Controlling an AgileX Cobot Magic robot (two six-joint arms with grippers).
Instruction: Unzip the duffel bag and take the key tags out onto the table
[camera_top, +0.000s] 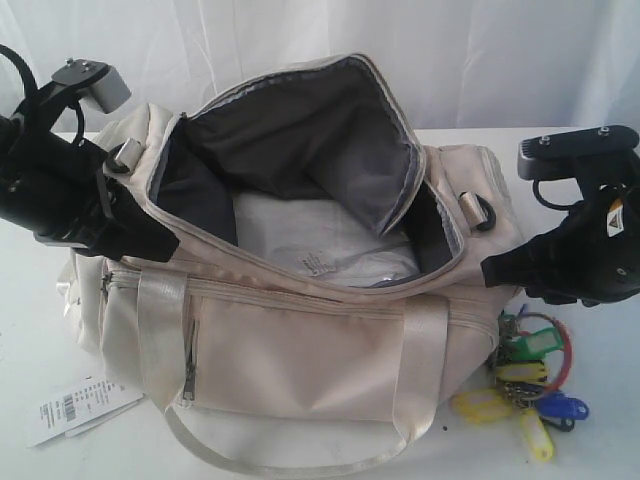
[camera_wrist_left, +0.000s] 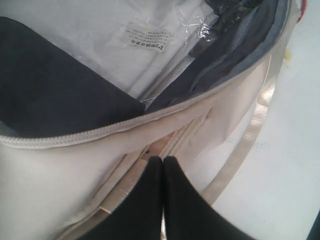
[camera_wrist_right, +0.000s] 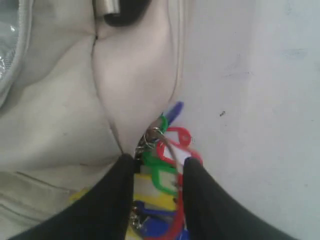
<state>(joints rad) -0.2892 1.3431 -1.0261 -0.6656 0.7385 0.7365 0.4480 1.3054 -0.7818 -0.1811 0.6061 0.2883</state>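
Several small plastic key tags (camera_top: 525, 385) in yellow, blue, green and red, joined on rings, lie at the lower right of the exterior frame on the broad white tabletop (camera_top: 610, 460), just beside the bag's right end, so the thing the task asks for is already out on the table. At the lower left, a white paper barcode tag (camera_top: 75, 408) lies flat near the bag's corner. Filling the middle is the large cream fabric duffel bag (camera_top: 120, 320), with its shiny satin strap handle (camera_top: 270, 462) looping along the bottom edge and its front pocket (camera_top: 300, 355) facing the camera. Above the tags, at the right edge, the black right gripper (camera_top: 500, 278) points down at them. Its wrist view shows the two fingers spread, with the green tag and red ring lying in the gap, which reads as releasing the bunch rather than pinching it. At the left edge the black left gripper (camera_top: 160, 243) meets the bag's rim. Its wrist view shows the fingers pressed together against cream fabric just under the pale zipper edge (camera_wrist_left: 100, 131), probably to steady the bag, though whether a fold is caught between them cannot be told. Farther back the unzipped mouth gapes, showing dark grey lining (camera_top: 300, 130) and clear-wrapped white stuffing (camera_top: 320, 250). Behind everything hangs a white curtain (camera_top: 300, 40).
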